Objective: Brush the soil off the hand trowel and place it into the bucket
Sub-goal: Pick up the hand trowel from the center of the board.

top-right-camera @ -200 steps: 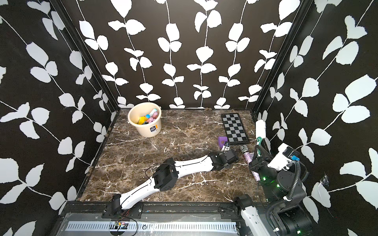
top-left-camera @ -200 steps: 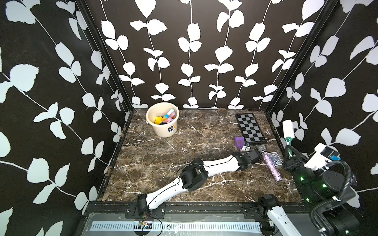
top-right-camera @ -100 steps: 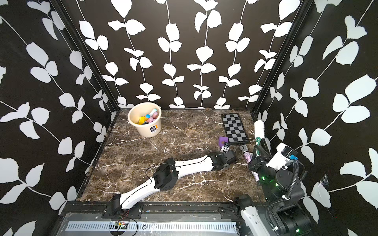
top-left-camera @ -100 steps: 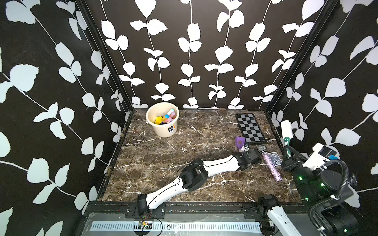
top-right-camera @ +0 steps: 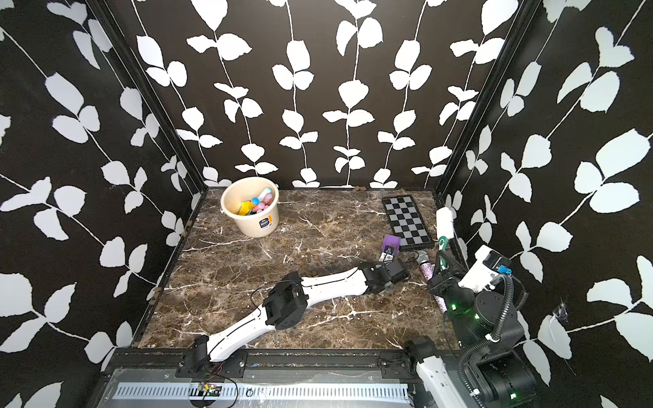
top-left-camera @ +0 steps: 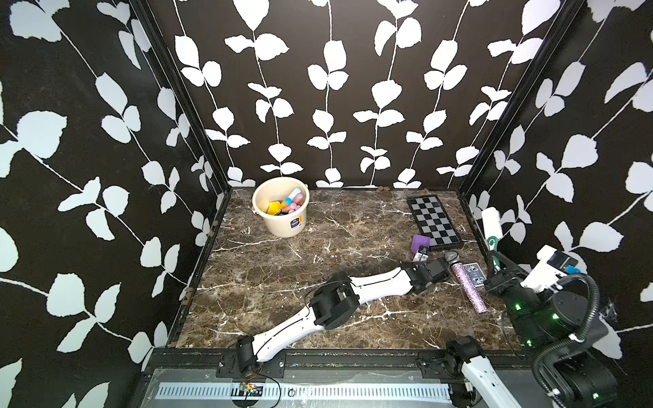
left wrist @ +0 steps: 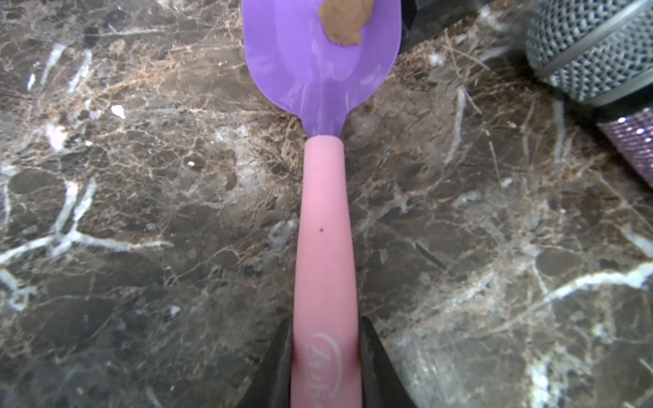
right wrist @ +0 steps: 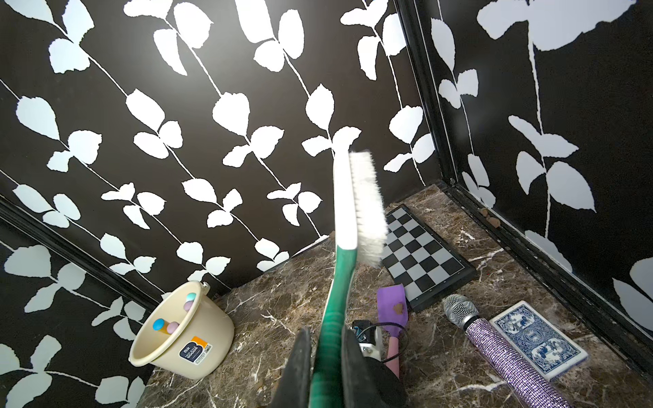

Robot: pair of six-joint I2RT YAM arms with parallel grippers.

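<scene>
One bucket (top-left-camera: 282, 228) stood by the back wall, toward the left, holding several coloured toys whose number could not be told. Your left gripper (left wrist: 325, 339) was clamped on the pink handle of the one trowel (left wrist: 323, 212), beside the chessboard (top-left-camera: 433, 220). One soil clump (left wrist: 344, 21) sat on its purple blade. Your right gripper (right wrist: 327, 339) was clamped on the single brush (right wrist: 344, 212).

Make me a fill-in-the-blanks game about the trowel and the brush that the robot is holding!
1. The left gripper is shut on the trowel by its ____ handle.
2. The right gripper holds a brush with ____ bristles.
3. A clump of soil sits on the trowel's ____ blade.
Missing words: pink; white; purple.
</scene>
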